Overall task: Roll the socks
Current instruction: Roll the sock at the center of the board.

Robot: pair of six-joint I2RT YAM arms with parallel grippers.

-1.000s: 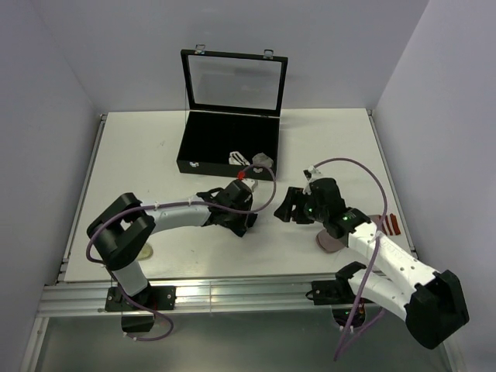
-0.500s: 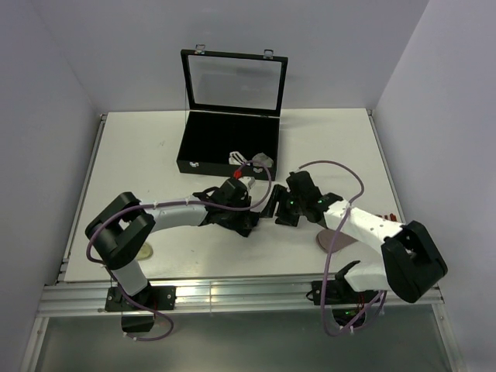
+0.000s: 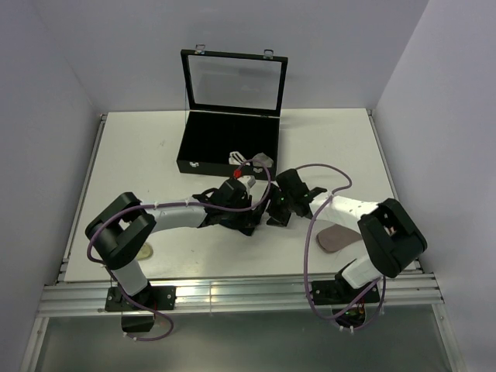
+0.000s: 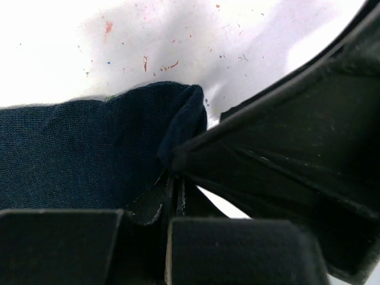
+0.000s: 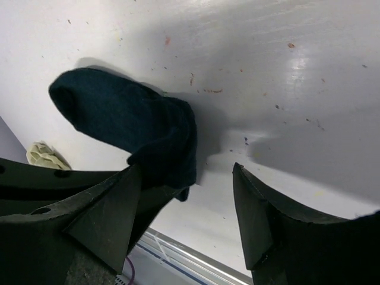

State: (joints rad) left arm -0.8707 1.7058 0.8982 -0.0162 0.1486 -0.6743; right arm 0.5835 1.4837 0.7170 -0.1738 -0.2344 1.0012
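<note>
Rolling looks barely begun: the plain navy fabric sock (image 5: 130,122) lies mostly flat mid-tabletop, nearer the near edge. The left end effector (image 4: 174,181) is clamped tight on its folded end. The right end effector (image 5: 187,219), spread wide and empty, has that end just inside its gap.

White counter (image 3: 139,155), paint-flecked. Black case (image 3: 208,166) far centre w/ glass lid (image 3: 234,84) upright. Mauve flat pad (image 3: 335,239) near rt edge. Small beige cloth (image 3: 147,251) near-left.
</note>
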